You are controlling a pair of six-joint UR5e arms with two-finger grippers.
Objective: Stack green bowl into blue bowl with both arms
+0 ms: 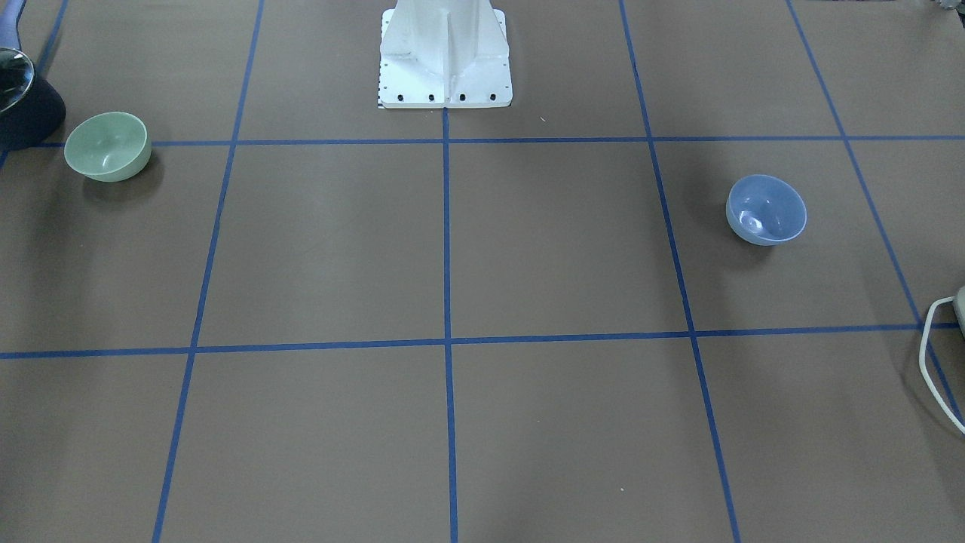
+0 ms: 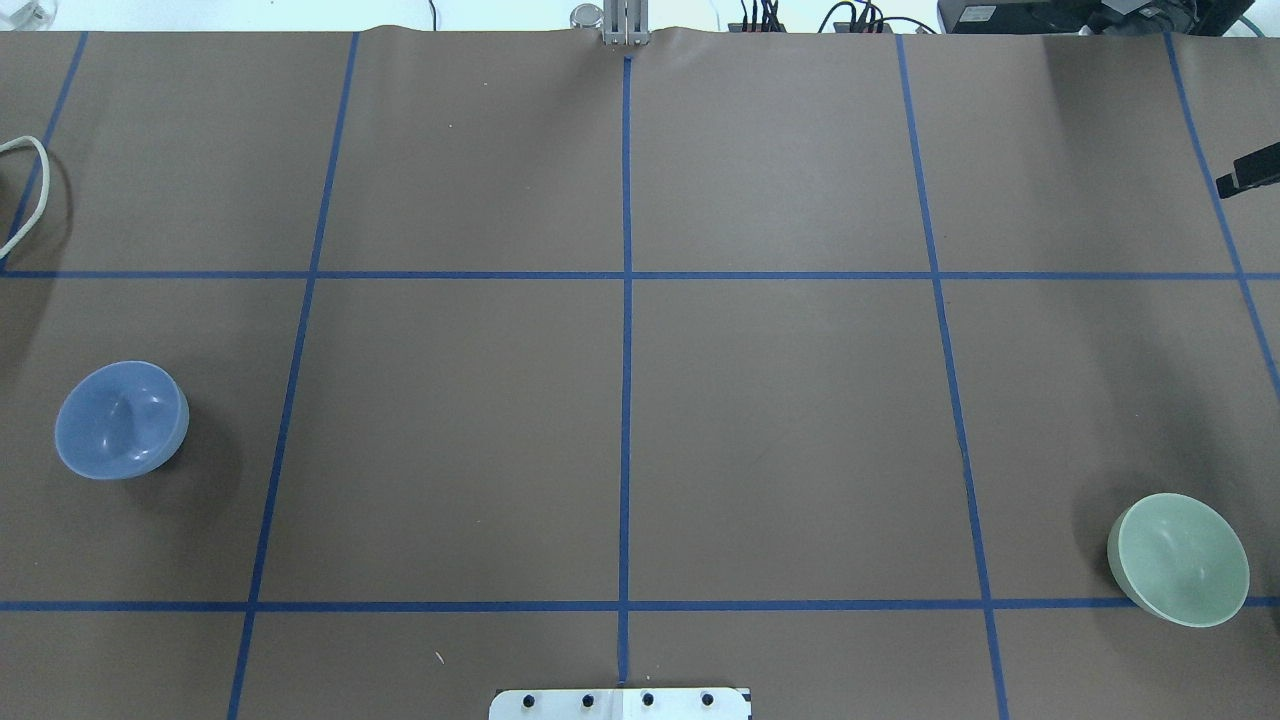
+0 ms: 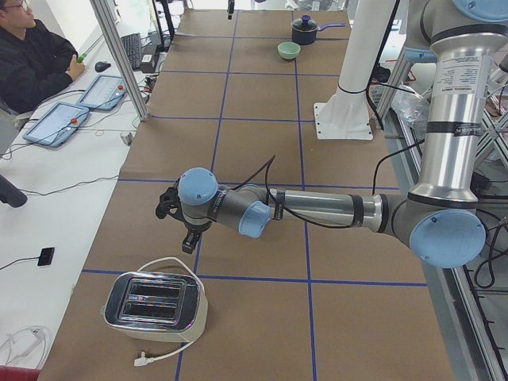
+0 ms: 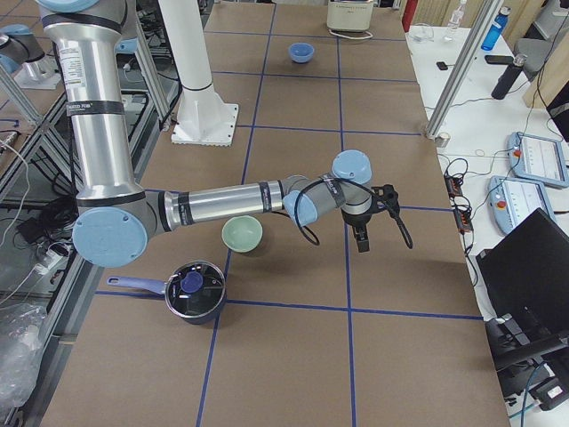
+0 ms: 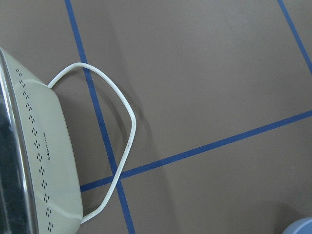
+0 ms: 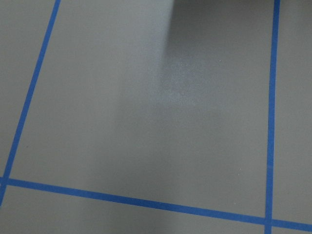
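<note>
The green bowl (image 1: 107, 145) stands upright on the brown table at the robot's right (image 2: 1180, 558) (image 4: 242, 235) (image 3: 289, 50). The blue bowl (image 1: 766, 209) stands upright far off at the robot's left (image 2: 121, 419) (image 4: 301, 52); its rim shows in the corner of the left wrist view (image 5: 302, 226). My left gripper (image 3: 186, 238) hangs above the table near the toaster, and it is open. My right gripper (image 4: 360, 240) hangs above the table beside the green bowl, on the operators' side, and it is open too. Both bowls are empty.
A toaster (image 3: 155, 305) (image 5: 29, 161) with a white cord (image 2: 30, 190) sits at the table's left end. A dark lidded pot (image 4: 194, 289) (image 1: 19, 90) stands next to the green bowl. The white pedestal (image 1: 445, 53) is at the robot's side. A person (image 3: 32, 55) sits at a side desk.
</note>
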